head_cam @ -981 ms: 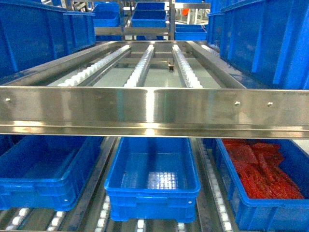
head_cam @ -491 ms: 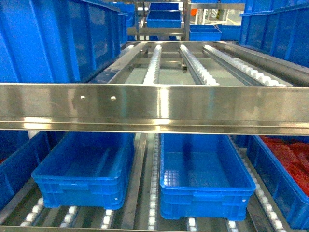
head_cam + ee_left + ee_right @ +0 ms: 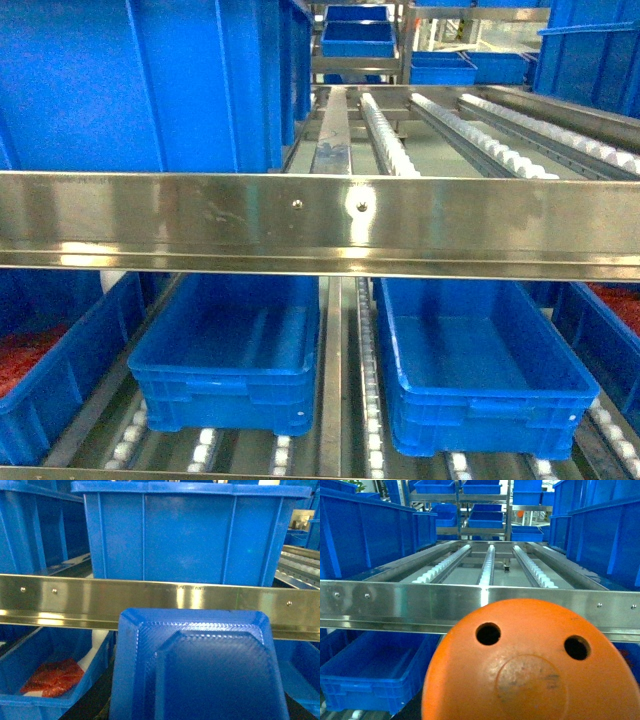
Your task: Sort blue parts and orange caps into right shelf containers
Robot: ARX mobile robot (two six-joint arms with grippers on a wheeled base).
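Observation:
A blue part [image 3: 200, 670], a textured moulded shell, fills the lower middle of the left wrist view and hangs in front of the shelf rail. It hides the left gripper's fingers. An orange cap [image 3: 530, 670], domed with two round holes, fills the bottom of the right wrist view the same way and covers the right gripper's fingers. Neither gripper shows in the head view. On the lower shelf level stand two empty blue containers [image 3: 225, 340] [image 3: 480, 360] side by side.
A steel shelf rail [image 3: 320, 225] runs across all views. A large blue bin [image 3: 140, 80] sits on the upper level at the left, with roller tracks [image 3: 500, 150] to its right. Bins with red pieces [image 3: 30, 360] [image 3: 620, 300] flank the empty containers.
The head view has swung left: the empty containers and roller tracks slid right in the picture, the right red-filled bin went almost out of frame, and the large upper-left bin came in.

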